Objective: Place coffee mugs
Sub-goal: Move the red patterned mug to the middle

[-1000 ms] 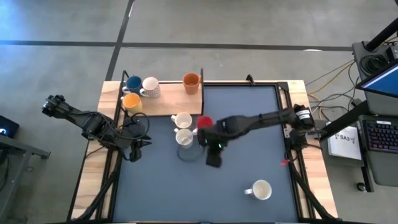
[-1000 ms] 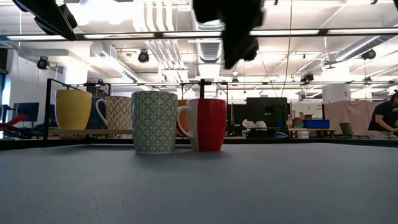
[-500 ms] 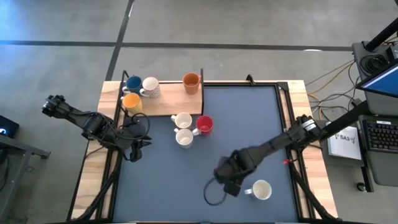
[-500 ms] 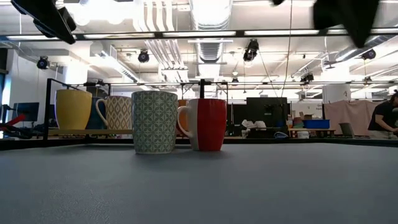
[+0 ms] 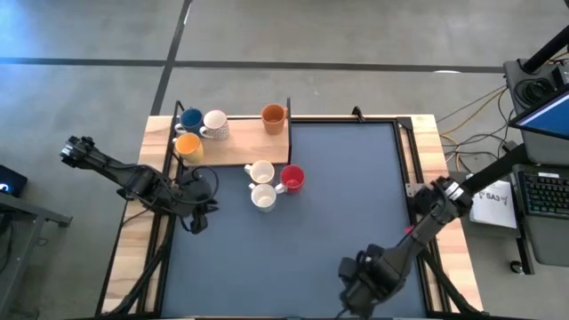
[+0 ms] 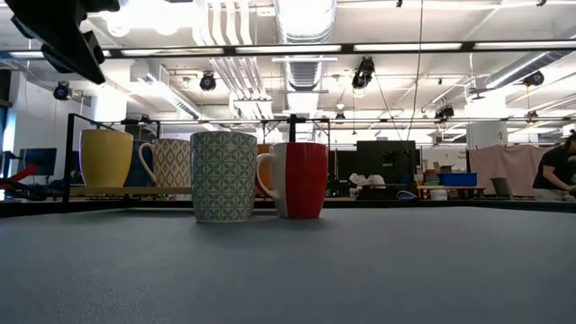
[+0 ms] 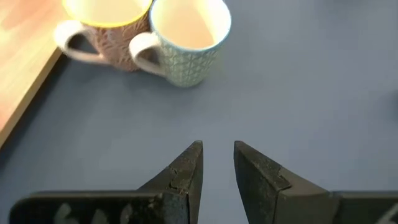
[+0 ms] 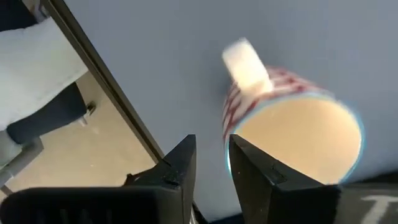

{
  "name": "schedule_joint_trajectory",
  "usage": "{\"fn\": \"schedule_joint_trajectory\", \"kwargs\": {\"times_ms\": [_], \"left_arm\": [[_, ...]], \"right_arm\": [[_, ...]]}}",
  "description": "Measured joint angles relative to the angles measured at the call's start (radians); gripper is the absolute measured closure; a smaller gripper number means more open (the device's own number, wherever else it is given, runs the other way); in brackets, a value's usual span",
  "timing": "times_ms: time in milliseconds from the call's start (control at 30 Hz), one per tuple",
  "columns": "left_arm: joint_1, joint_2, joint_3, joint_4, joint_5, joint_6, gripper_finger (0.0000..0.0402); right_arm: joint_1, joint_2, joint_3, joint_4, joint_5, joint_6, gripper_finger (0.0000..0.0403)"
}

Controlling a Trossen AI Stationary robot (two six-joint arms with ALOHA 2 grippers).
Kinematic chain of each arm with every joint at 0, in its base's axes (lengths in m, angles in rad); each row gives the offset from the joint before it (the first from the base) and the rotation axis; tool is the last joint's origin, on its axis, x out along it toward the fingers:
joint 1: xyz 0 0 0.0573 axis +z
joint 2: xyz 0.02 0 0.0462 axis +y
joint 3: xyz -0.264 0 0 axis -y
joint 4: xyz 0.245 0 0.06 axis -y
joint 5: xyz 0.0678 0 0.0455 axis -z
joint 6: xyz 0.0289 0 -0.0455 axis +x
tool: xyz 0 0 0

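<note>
In the overhead view, the right pincer (image 5: 366, 283) sits at the lower right of the frame, near the bottom edge of the grey-topped desk (image 5: 347, 196); its wrist camera shows its fingers (image 8: 177, 165) only narrowly apart and closed on nothing, with a red-and-white patterned ceramic mug (image 8: 292, 124) standing just beyond the tips. The left pincer (image 5: 196, 218) waits at the middle left of the frame by the desk's left edge, its fingers (image 7: 186, 171) likewise a small gap apart and empty. Near the upper centre of the desk, a red mug (image 5: 293, 178) stands close together with two pale patterned mugs (image 5: 260, 172) (image 5: 263, 197). On the wooden board (image 5: 240, 149) at the upper left stand a blue mug (image 5: 190, 120), a white mug (image 5: 215, 122), a yellow-orange mug (image 5: 188, 145) and an orange mug (image 5: 273, 116).
</note>
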Motion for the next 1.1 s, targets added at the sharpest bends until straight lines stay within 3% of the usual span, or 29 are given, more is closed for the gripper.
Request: {"fn": "schedule_joint_trajectory", "kwargs": {"times_ms": [233,467,667,900,1100], "left_arm": [[0.0,-0.001,0.021,0.034,0.001,0.012,0.0329],[0.0,-0.001,0.037,0.045,0.026,0.042,0.0329],[0.0,0.0,0.037,0.083,0.031,0.084,0.0329],[0.0,0.005,0.037,0.142,0.094,0.085,0.0329],[0.0,0.006,0.037,0.149,0.106,0.091,0.0329]], "right_arm": [[0.023,0.005,-0.002,-0.028,0.004,0.006,0.0276],[0.023,0.008,-0.069,-0.03,-0.001,-0.026,0.0276],[0.014,0.008,-0.105,-0.01,-0.005,-0.078,0.0308],[-0.028,0.007,-0.157,0.042,-0.01,-0.181,0.0384],[-0.113,0.005,-0.159,0.058,-0.021,-0.328,0.039]]}}
